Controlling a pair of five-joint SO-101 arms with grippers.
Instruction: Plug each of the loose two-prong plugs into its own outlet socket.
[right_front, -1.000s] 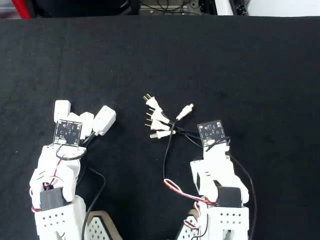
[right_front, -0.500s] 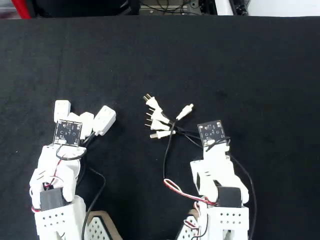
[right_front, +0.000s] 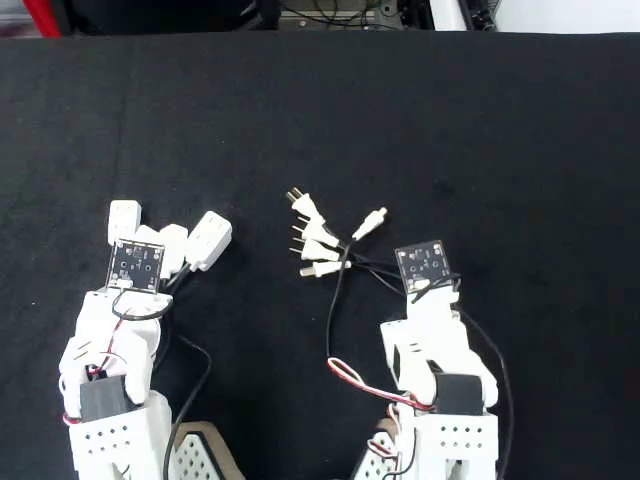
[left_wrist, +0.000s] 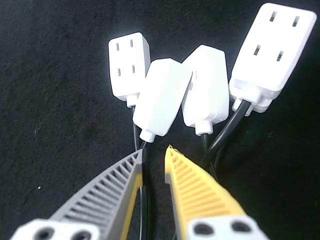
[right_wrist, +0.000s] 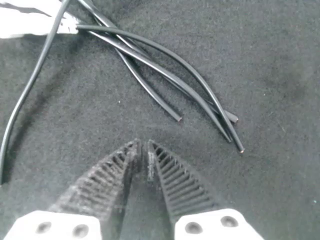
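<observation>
Four sockets lie just off my L gripper, jaws slightly parted; R gripper pressed together beside plug cords.

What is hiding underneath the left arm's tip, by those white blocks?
Four white outlet sockets lie there, their black cords running back beneath the left end effector. Where the cords lead is hidden beneath it.

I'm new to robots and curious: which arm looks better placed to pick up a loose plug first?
Right, probably. The right gripper lies beside the cords of the plugs, which are just beyond it, while the left gripper sits at the sockets, farther from them.
</observation>
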